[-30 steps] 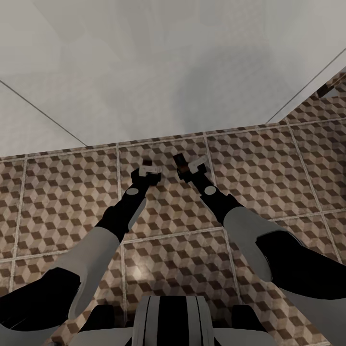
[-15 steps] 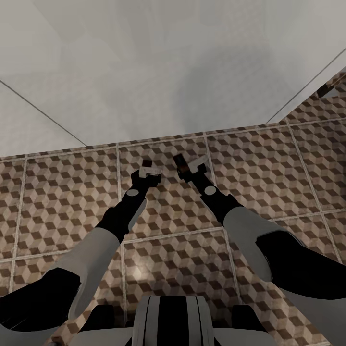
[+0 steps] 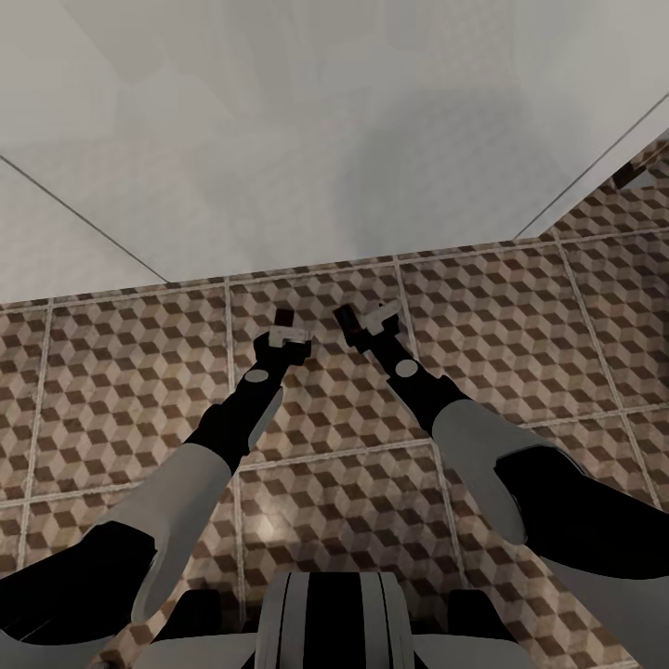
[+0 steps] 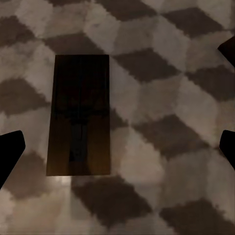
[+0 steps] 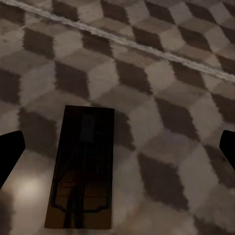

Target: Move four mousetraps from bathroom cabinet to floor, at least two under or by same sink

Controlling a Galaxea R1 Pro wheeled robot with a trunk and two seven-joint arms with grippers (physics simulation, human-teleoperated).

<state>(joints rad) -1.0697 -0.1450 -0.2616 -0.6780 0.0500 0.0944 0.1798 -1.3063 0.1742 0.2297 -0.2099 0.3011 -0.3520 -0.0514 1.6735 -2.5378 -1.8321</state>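
Head view: the left gripper (image 3: 282, 332) and the right gripper (image 3: 367, 322) reach down side by side over the bathroom floor of brown, beige and white cube-pattern tiles (image 3: 520, 307), both near the foot of the pale grey wall (image 3: 307, 130). In the left wrist view the dark fingertips (image 4: 11, 152) stand wide apart at the picture's edges, holding nothing; a small flat rectangular dark-brown wooden mousetrap (image 4: 79, 115) lies flat on the cube-pattern tiles (image 4: 161, 98) between them, closer to one fingertip than the other, touching neither. In the right wrist view the fingertips (image 5: 10, 152) are likewise spread apart and empty, and a second flat rectangular brown mousetrap with thin wire on its top (image 5: 81, 167) lies flat on the tiles (image 5: 171, 107), short of a pale grout line (image 5: 147, 46) that runs across the floor beyond it. Both traps rest on the same tiled surface close to the grey wall.
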